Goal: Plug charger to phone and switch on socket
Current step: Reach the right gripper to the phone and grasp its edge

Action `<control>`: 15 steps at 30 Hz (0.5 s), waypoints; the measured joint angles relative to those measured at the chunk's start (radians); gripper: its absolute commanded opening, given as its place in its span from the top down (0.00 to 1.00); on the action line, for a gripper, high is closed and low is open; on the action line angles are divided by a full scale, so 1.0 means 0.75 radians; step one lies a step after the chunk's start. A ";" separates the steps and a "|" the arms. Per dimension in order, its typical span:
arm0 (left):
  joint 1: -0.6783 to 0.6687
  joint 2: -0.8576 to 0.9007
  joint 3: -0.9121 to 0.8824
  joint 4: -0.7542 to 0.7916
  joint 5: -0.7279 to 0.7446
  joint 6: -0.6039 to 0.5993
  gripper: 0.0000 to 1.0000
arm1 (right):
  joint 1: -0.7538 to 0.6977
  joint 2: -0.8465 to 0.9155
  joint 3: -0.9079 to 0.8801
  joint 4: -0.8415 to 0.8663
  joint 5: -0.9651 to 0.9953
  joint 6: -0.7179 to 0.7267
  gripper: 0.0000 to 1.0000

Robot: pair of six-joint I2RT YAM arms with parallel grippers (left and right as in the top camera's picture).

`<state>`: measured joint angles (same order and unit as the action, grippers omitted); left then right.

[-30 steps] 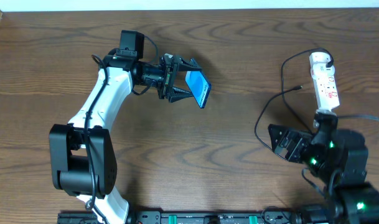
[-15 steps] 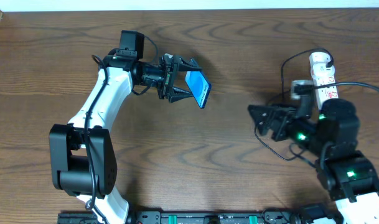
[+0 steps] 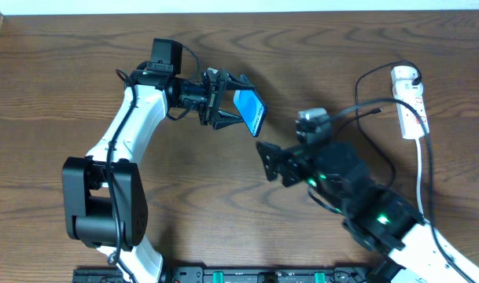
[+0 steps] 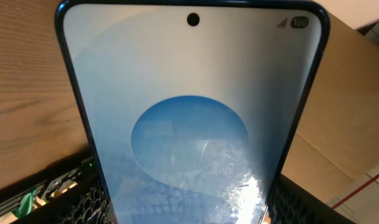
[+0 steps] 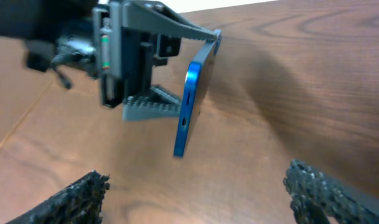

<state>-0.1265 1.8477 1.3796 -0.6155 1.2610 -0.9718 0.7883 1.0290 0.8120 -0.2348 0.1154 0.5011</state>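
The left claw (image 3: 234, 101) is pinched tight on the long edges of the phone (image 3: 252, 111). It holds the phone up off the worktop (image 3: 82, 55), with the screen glowing blue. The right claw (image 3: 274, 163) is near the phone, spread wide with nothing in it. The white socket (image 3: 410, 106) lies far off to the right. The black charger (image 3: 358, 88) loops beside it.

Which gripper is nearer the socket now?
Right. The right gripper sits mid-table, apart from the socket; the left gripper, gripping the phone, is farther still.
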 measured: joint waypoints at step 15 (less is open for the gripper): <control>0.000 0.000 0.000 -0.001 -0.010 0.005 0.35 | 0.019 0.423 0.001 0.562 0.138 0.205 0.43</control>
<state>-0.1265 1.8477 1.3796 -0.6159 1.2537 -0.9680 0.8024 1.3464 0.8127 0.1864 0.2192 0.6552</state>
